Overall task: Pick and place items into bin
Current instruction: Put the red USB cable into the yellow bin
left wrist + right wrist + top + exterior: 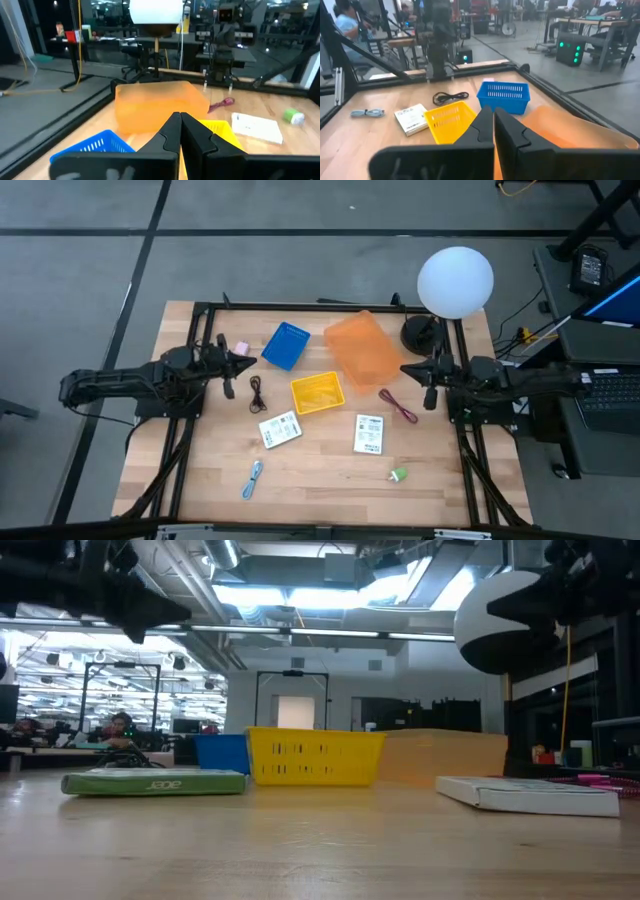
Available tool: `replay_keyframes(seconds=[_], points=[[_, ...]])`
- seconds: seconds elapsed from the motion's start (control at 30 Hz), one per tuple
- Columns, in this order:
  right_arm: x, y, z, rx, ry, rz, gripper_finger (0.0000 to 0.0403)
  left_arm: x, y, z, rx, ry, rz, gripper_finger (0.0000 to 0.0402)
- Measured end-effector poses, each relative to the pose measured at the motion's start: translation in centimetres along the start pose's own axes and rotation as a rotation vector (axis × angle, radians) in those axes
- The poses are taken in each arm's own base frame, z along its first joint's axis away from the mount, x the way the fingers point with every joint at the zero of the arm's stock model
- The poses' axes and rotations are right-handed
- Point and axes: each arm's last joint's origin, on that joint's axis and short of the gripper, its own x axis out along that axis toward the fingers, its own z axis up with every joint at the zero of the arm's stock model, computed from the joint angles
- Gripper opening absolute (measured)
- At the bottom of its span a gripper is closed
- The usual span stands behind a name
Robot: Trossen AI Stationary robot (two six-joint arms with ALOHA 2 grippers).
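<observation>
Since nothing has gone into a basket yet, the loose items all lie on the table around the yellow basket [317, 392], which serves as the landmark. The black cord [257, 393] lies just left of it, its bundle running roughly front to back; the pink block [241, 348] sits farther left and behind, beside the blue basket [286, 345]. The dark-red cord [398, 406] lies right of the yellow basket, slanting diagonally from near the orange basket [362, 349] toward the table's front right. One white packet [280, 429] lies just in front of the yellow basket, tilted; the second white packet [369, 434] lies front-right of it, long axis front to back. The blue-silver piece [251, 478] and green piece [398, 475] sit well forward, near the front edge.

The left gripper [243, 366] hangs left of the yellow basket, fingers pressed together and empty, pointing toward it; the black cord lies just beside and in front of its tip, so this arm looks nearest to that item. The right gripper [408, 369], also closed with nothing in it, points inward from the right, with the dark-red cord just in front of its tip.
</observation>
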Motion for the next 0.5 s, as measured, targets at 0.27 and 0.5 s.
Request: replay_keyframes(seconds=[0.27,0.5], points=[[1.2,0.5,1.4,0.023,0.115,-0.012,0.0,2.5,-0.6,0.9,0.014,0.147,-0.034,0.0003],[2.4,1.0,1.4,0.111,0.401,-0.075,0.0,4.0,-1.1,-0.5,-0.009,0.254,-0.065,0.0003]])
